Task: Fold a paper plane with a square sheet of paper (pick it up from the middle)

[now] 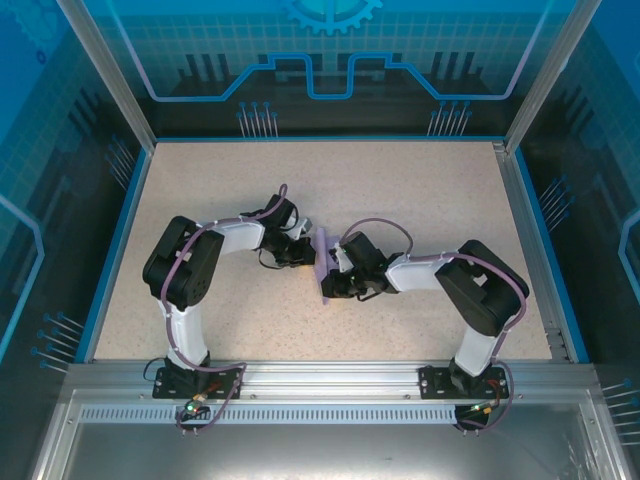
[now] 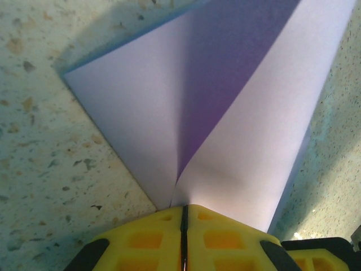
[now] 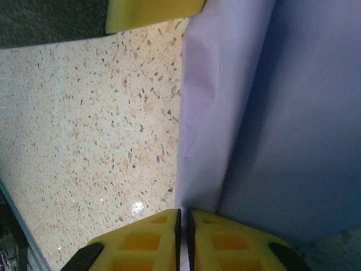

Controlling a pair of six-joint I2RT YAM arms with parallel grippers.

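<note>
Out at the middle of the speckled beige counter (image 1: 400, 190), the two arms meet nose to nose over the square sheet of thin lavender-purple paper (image 1: 322, 262), which looks raised between them, not lying flat. The left gripper (image 2: 184, 210) has its yellow fingers pressed tight on the sheet (image 2: 225, 113), right where a crease runs up between two sloping panels. The right gripper (image 3: 183, 217) is almost as narrow, and appears to pinch the edge of the sheet (image 3: 282, 113). I'd judge this a later fold, since two slanted flaps are already folded in and meet in a point at the left fingers. Next, the halves need bringing edge to edge and pressing flat, both arms moving together so the thin paper neither slips nor tears.
</note>
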